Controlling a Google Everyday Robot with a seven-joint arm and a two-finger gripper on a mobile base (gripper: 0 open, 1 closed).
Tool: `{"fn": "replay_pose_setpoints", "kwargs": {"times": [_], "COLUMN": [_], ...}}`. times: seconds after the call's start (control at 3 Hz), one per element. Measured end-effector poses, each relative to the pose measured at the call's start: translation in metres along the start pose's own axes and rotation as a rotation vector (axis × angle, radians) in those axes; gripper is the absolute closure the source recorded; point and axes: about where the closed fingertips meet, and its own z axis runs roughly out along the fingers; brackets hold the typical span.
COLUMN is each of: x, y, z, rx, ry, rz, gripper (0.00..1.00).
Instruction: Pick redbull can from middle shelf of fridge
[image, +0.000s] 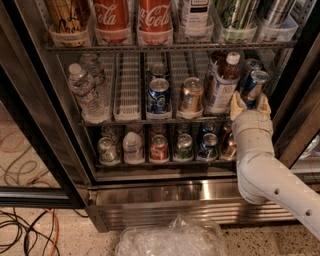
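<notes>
Here, the redbull can (253, 86) sits tilted at the right end of the middle shelf (130, 121), between the fingers of the part-open pincer (249, 101). The grasp isn't made yet; next, the can must be clasped, then drawn clear of the fridge (200, 196).

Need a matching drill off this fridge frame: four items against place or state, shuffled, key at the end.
Items
1. redbull can
2. gold can
3. water bottles
4. gripper

Place or state
A. far left of the middle shelf
B. tilted, between two fingers
C. at the shelf's right end, part open around a can
D. upright, just right of the blue soda can

Pairs: 1-B, 2-D, 3-A, 4-C
</notes>
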Motion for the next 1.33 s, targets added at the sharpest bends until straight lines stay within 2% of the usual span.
{"fn": "replay_pose_setpoints", "kwargs": {"times": [0.67, 1.33], "x": [0.002, 0.001], "y": [-0.007, -0.021], "z": [0.011, 0.028], "rx": [0.042, 0.056], "ry": [0.01, 0.019], "rz": [-0.01, -0.067], "gripper": [0.47, 0.47]}}
